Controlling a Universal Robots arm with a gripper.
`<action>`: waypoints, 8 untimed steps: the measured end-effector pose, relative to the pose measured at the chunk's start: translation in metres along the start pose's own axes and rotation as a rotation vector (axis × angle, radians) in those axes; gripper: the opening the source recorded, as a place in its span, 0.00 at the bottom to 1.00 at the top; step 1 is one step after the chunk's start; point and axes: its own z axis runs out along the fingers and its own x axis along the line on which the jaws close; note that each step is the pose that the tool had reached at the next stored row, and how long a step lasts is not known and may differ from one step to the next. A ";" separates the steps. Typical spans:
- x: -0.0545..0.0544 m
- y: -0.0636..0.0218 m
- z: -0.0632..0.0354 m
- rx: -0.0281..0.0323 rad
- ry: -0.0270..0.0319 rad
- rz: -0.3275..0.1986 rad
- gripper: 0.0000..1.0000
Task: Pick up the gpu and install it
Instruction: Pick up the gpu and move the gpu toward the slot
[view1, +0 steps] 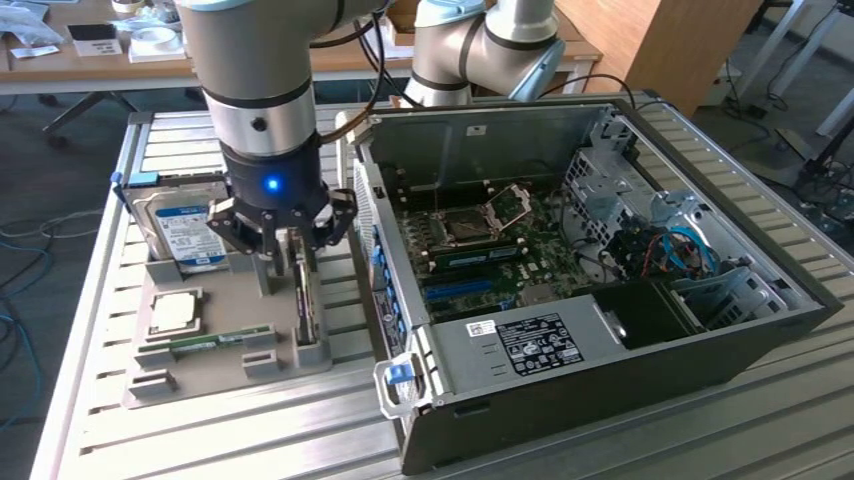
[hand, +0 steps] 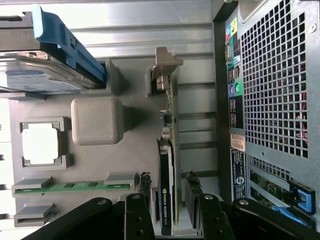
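The gpu (view1: 307, 318) stands on its long edge in a slot of the grey holder tray (view1: 220, 385), at the tray's side nearest the computer case. In the wrist view the gpu (hand: 166, 165) shows a black face, a green board edge and a silver bracket at its far end. My gripper (view1: 295, 274) hangs straight down over the card's near end. Its fingers (hand: 145, 182) straddle the card, one on each side, with a thin gap between each finger and the card. The gripper (hand: 168, 178) is open and holds nothing.
The tray also carries a blue-labelled hard drive (view1: 187, 230), a CPU (view1: 174, 312) and a green memory stick (view1: 214, 342). The open computer case (view1: 747, 330) lies at the exterior view's right, motherboard (view1: 494, 250) exposed, its rear wall (hand: 270, 90) close beside the card. A second arm (view1: 481, 50) stands behind.
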 end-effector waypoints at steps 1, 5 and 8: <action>0.000 -0.0001 0.0017 0.0001 -0.0001 0.000 0.42; -0.001 -0.0002 0.0049 0.0009 -0.0001 0.000 0.42; -0.001 -0.0002 0.0069 0.0013 0.0000 0.000 0.42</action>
